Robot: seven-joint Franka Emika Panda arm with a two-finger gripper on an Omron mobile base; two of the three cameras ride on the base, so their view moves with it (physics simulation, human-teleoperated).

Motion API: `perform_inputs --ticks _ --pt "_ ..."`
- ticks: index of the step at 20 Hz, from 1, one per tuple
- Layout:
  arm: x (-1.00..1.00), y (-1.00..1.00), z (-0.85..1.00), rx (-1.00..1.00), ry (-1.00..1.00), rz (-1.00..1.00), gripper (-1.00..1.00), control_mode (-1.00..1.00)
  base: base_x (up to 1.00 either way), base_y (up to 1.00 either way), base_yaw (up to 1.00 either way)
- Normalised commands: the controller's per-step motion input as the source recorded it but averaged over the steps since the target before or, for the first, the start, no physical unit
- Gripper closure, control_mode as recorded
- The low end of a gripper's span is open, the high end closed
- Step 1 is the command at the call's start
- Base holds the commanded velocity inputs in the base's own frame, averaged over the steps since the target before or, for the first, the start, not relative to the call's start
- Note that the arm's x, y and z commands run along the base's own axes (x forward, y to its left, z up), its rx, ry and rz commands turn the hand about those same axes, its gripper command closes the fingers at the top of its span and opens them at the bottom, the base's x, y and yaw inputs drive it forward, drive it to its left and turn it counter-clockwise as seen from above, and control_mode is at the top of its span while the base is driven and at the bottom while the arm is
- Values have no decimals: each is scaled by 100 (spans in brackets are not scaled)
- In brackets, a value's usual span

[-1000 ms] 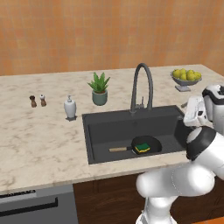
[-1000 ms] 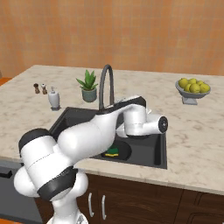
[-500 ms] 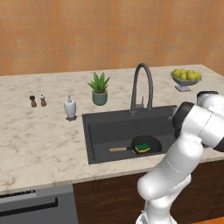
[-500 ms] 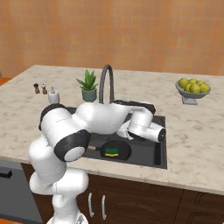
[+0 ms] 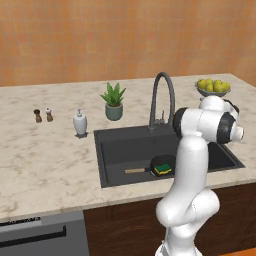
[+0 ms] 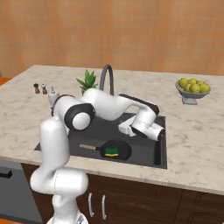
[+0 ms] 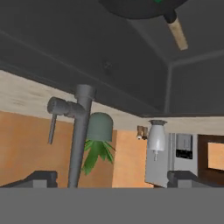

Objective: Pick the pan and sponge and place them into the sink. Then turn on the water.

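Cut off by the top edge of the hand view: the pan [image 7: 135,6], only a dark arc of it plus the light wooden handle [image 7: 177,30]. A green speck at that same edge, too small to call the sponge with any certainty. Rolled upside down, that view, so counter and wall sit below the basin. Hidden in the left base view behind the robot's own white forearm: the right part of the sink [image 5: 125,147] and the fingers themselves. Hard to make out in the right base view as well, the fingers, lost against the white wrist above the basin.

Claw [image 7: 112,179] released, jaws spread as wide as they go, the two dark fingertips [image 7: 41,177] standing far apart at the bottom of the hand view. Nothing between them, nothing touched. Hangs above the right half of the sink, aimed toward the back wall.

Straight ahead of the claw: the arched dark faucet [image 7: 81,135] with its side lever, close but apart. Beyond the faucet, a potted plant [image 7: 99,140]; off to one side of it, a white soap dispenser [image 7: 156,138].

Below the claw and toward the front of the basin: the pan on the sink floor, with the yellow-green sponge [image 6: 112,152] lying inside it, well apart from the fingers.
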Motion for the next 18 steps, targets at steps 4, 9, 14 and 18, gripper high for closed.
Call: perform_inputs --ticks 4,9,14,18 --pt "15 0 -10 20 0 0 -100 -100 0 0 0" --pt "12 29 0 8 0 -4 -100 -100 0 0 0" --pt "5 59 0 0 -6 -10 -100 -100 0 0 0" --pt "18 38 7 -2 -6 -13 -100 -100 0 0 0"
